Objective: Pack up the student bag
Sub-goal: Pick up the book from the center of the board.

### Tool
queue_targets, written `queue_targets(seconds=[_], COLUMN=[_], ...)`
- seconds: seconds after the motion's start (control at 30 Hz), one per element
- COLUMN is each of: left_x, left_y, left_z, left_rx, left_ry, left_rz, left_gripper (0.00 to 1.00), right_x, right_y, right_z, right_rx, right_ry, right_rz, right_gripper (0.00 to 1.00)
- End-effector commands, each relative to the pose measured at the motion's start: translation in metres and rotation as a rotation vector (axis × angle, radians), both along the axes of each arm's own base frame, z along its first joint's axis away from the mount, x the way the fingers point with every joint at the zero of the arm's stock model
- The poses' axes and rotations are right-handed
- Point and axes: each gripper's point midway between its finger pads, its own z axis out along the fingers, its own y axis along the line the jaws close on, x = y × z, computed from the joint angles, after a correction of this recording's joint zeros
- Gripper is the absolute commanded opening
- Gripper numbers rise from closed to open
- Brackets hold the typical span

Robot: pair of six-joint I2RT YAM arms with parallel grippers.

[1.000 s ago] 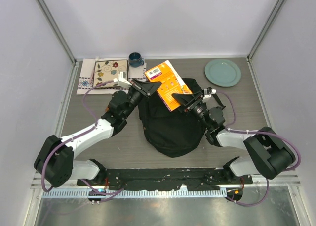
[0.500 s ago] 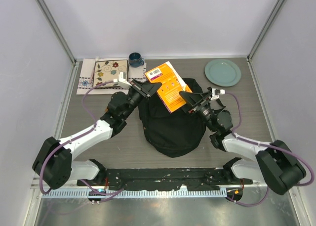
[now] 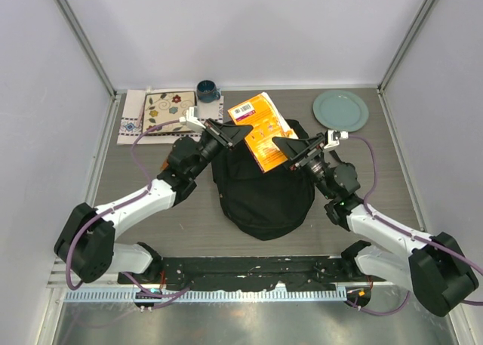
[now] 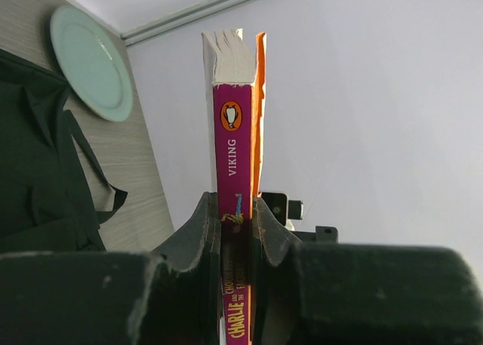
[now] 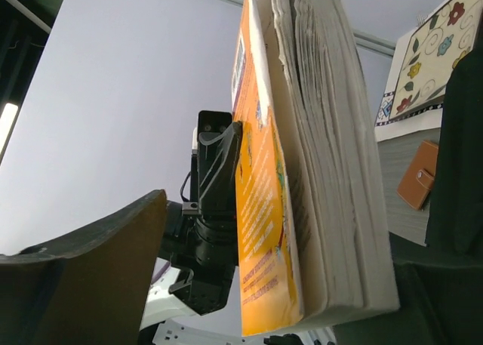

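The student bag (image 3: 260, 190), a big black backpack, lies in the middle of the table between the arms. Above its far end an orange paperback (image 3: 260, 130) is held up on edge. My left gripper (image 3: 230, 136) is shut on the book's purple spine (image 4: 230, 133), both fingers pressed against it. My right gripper (image 3: 296, 150) stands open at the book's opposite edge. In the right wrist view its left finger (image 5: 90, 269) is well apart from the orange cover (image 5: 260, 209), with the page block beside it.
A pale green plate (image 3: 340, 110) sits at the back right. A dark blue mug (image 3: 207, 90), a floral placemat (image 3: 167, 109) on a white cloth (image 3: 134, 122), and a small brown wallet (image 5: 419, 185) lie at the back left.
My right gripper has opened and let go of the book, and that arm has drawn back to the right. The left gripper has kept hold and shifted the book slightly right.
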Motion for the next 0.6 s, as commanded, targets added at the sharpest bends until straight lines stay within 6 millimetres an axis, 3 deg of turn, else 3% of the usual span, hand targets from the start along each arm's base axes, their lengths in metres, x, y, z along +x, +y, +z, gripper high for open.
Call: queue_targets(seconds=[0.0, 0.13, 0.17, 0.23, 0.33, 0.37, 0.4, 0.47, 0.57], left_x=[-0.011, -0.013, -0.013, -0.014, -0.016, -0.016, -0.017, -0.017, -0.016], left_y=[-0.006, -0.005, -0.004, -0.004, -0.005, -0.005, -0.003, -0.002, -0.003], left_z=[0.050, 0.044, 0.045, 0.045, 0.047, 0.045, 0.046, 0.045, 0.044], left_rx=[-0.087, -0.082, -0.084, -0.078, -0.060, -0.043, -0.041, -0.039, -0.042], left_ry=[-0.116, -0.107, -0.108, -0.109, -0.115, -0.116, -0.118, -0.115, -0.115], left_rz=[-0.059, -0.062, -0.059, -0.061, -0.068, -0.069, -0.065, -0.059, -0.056], left_gripper=[0.00, 0.00, 0.00, 0.00, 0.00, 0.00, 0.00, 0.00, 0.00], right_x=[-0.006, -0.010, -0.011, -0.012, -0.014, -0.013, -0.011, -0.012, -0.015], right_y=[0.002, 0.006, 0.006, 0.004, 0.004, 0.005, 0.005, 0.003, -0.002], right_z=[0.044, 0.059, 0.061, 0.063, 0.066, 0.064, 0.057, 0.058, 0.063], right_rx=[0.050, 0.042, 0.047, 0.050, 0.012, -0.024, -0.059, -0.080, -0.065], right_ry=[-0.147, -0.191, -0.195, -0.199, -0.221, -0.229, -0.191, -0.186, -0.201], right_rz=[0.017, 0.043, 0.047, 0.043, 0.033, 0.024, 0.021, 0.009, -0.007], right_gripper=[0.77, 0.60, 0.50, 0.38, 0.51, 0.64, 0.69, 0.75, 0.75])
